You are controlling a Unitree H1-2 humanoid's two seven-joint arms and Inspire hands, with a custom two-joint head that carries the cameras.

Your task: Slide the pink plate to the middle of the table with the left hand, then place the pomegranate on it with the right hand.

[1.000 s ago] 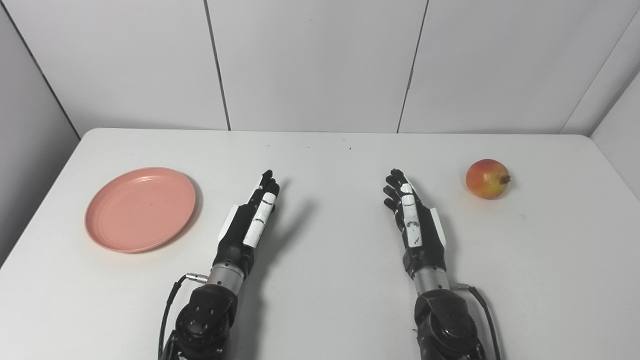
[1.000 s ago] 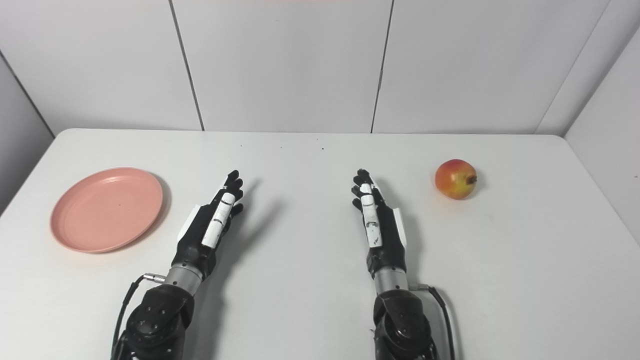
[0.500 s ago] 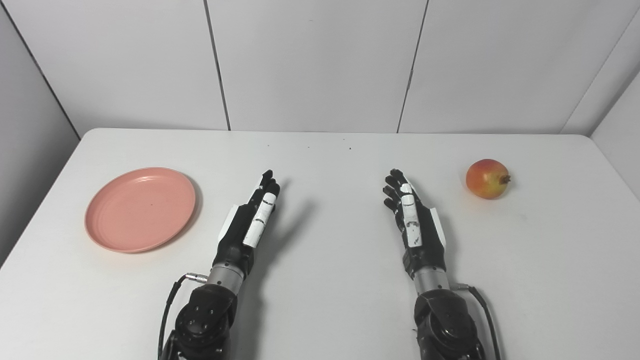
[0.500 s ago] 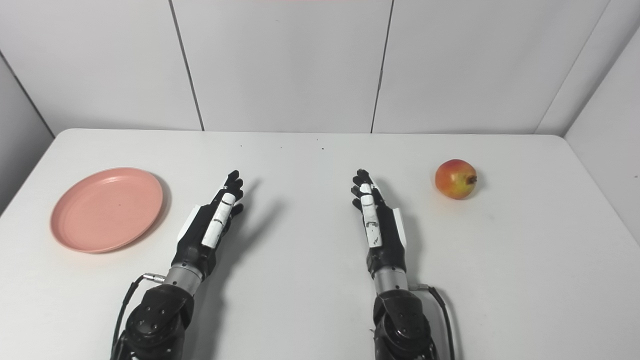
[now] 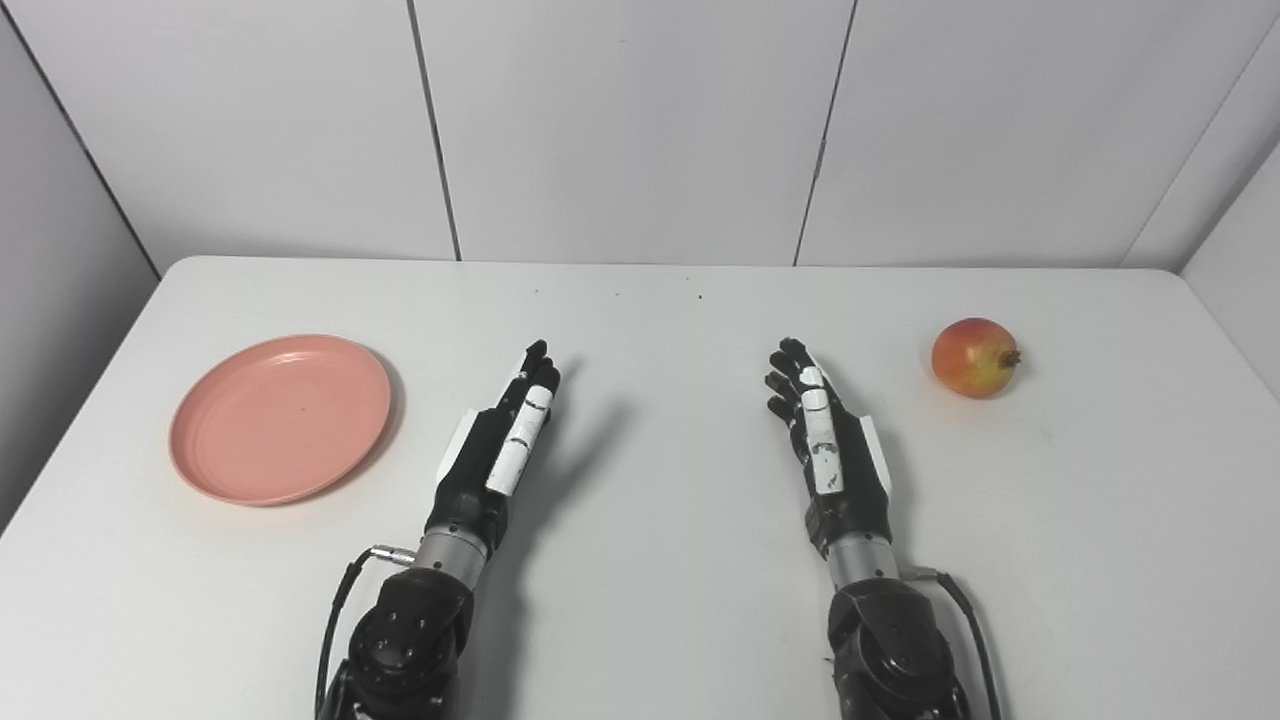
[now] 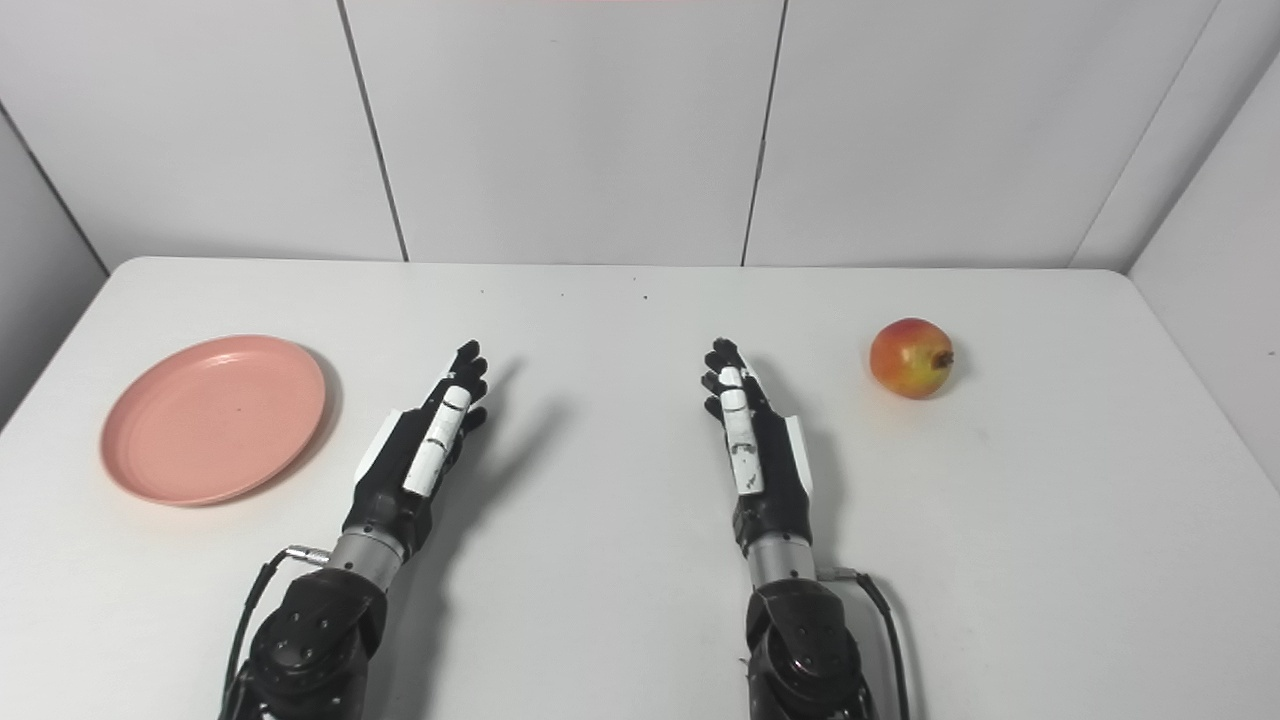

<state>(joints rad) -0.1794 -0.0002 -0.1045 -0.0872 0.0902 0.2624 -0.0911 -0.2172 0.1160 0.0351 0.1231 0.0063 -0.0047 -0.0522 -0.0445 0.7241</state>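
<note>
The empty pink plate [image 5: 280, 417] lies flat at the left side of the white table [image 5: 640, 560]. The red and yellow pomegranate [image 5: 974, 357] rests at the right side of the table. My left hand [image 5: 500, 440] is open and empty, fingers stretched forward, to the right of the plate and apart from it. My right hand [image 5: 828, 440] is open and empty, fingers stretched forward, to the left of the pomegranate and apart from it. Both hands hold nothing.
White wall panels [image 5: 620, 130] stand behind the table's far edge. A few small dark specks [image 5: 699, 296] mark the table near the back. The table's right edge meets a side wall [image 5: 1235, 270].
</note>
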